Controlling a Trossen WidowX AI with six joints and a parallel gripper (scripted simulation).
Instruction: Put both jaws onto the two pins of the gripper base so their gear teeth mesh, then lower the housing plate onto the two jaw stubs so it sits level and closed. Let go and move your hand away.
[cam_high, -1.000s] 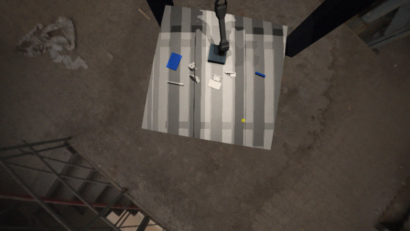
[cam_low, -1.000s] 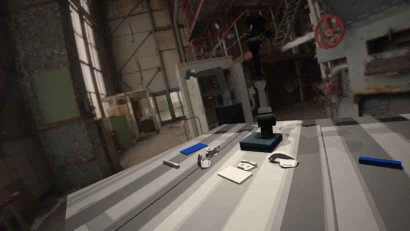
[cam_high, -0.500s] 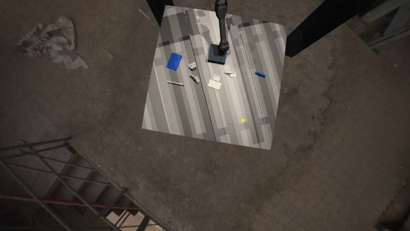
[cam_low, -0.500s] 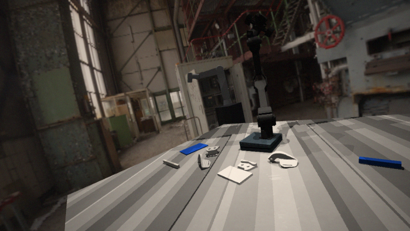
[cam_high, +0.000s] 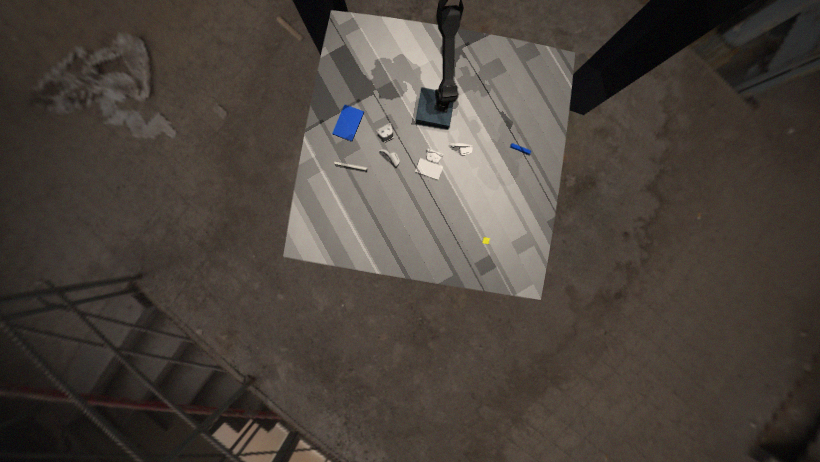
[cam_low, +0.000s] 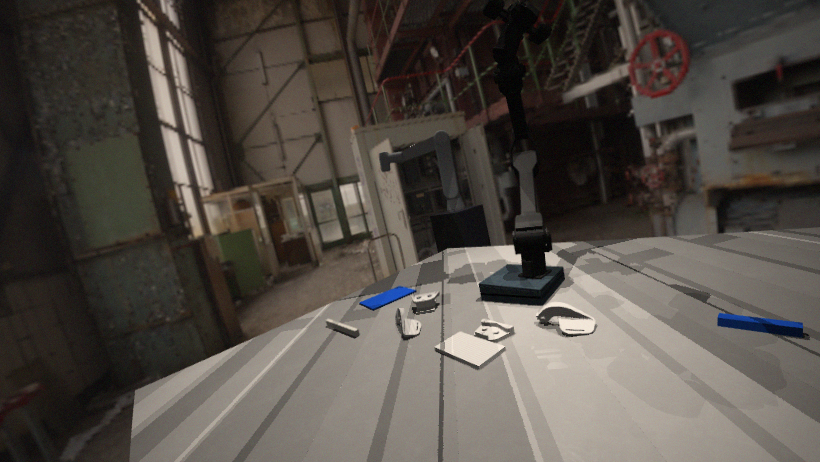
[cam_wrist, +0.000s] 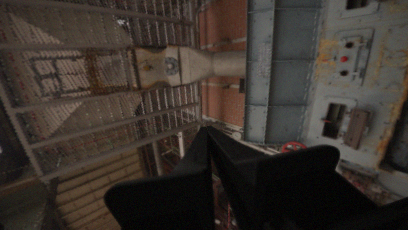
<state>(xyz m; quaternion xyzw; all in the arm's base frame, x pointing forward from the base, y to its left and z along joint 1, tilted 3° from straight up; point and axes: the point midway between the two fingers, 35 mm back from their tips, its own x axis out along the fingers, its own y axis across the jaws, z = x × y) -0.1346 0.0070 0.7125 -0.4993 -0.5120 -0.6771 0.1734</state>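
Observation:
My gripper (cam_wrist: 206, 131) is shut and empty, its tips together in the wrist view, raised high above the table. A white part with small bumps and a raised edge (cam_high: 433, 156) (cam_low: 498, 331), apparently the gripper base, lies mid-table. A curved white jaw (cam_high: 464, 150) (cam_low: 575, 329) lies to its right in the top and exterior views; another jaw (cam_high: 393, 158) (cam_low: 411, 328) lies to its left. A thicker white part with two dark holes (cam_high: 385, 132) (cam_low: 425, 301), possibly the housing plate, lies behind the left jaw. These parts are apart. Pins and gear teeth are too small to make out.
A flat white square (cam_high: 429, 169) (cam_low: 469, 350) lies close in front of the base. A white bar (cam_high: 350, 167) (cam_low: 342, 327) and blue plate (cam_high: 348, 123) (cam_low: 387, 297) lie left, a blue bar (cam_high: 520, 149) (cam_low: 759, 324) right. A yellow square (cam_high: 486, 241) lies near the front.

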